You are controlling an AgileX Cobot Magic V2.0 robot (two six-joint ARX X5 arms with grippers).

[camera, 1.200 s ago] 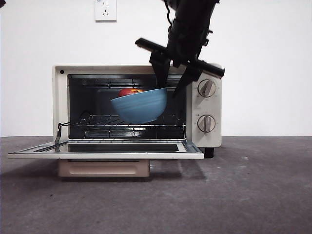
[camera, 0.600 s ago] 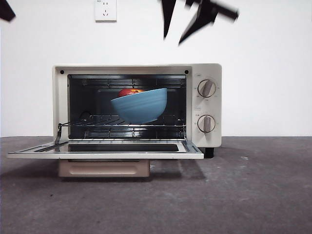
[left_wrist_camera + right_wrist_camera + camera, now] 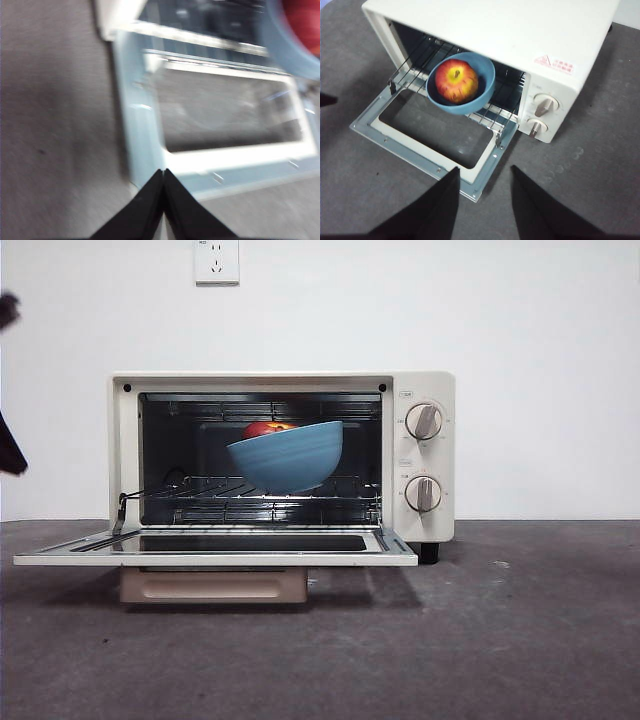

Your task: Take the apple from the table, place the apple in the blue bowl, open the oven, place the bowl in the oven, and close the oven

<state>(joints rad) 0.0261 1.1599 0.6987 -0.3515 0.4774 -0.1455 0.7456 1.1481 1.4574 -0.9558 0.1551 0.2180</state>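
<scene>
The cream-white oven (image 3: 425, 385) stands with its door (image 3: 215, 548) folded down flat. On its wire rack (image 3: 255, 495) the blue bowl (image 3: 287, 455) rests slightly tilted, near the rack's front, with the red apple (image 3: 268, 427) inside it. From high above, the right wrist view shows the bowl (image 3: 482, 95), the apple (image 3: 456, 81) and the oven (image 3: 520, 30); my right gripper (image 3: 485, 169) is open, empty and well clear. My left gripper (image 3: 163, 172) is shut and empty, hovering over the open door (image 3: 145, 140) by its left side. That view is blurred.
A dark part of the left arm (image 3: 10, 450) shows at the front view's left edge. Two round knobs (image 3: 424, 421) sit on the oven's right panel. Grey table (image 3: 480, 640) stretches in front of the oven and to its right. A wall socket (image 3: 217, 260) is behind.
The right gripper let go of the bowl, rose and left the front view. The left arm's dark tip came down from the top left corner to the left edge.
</scene>
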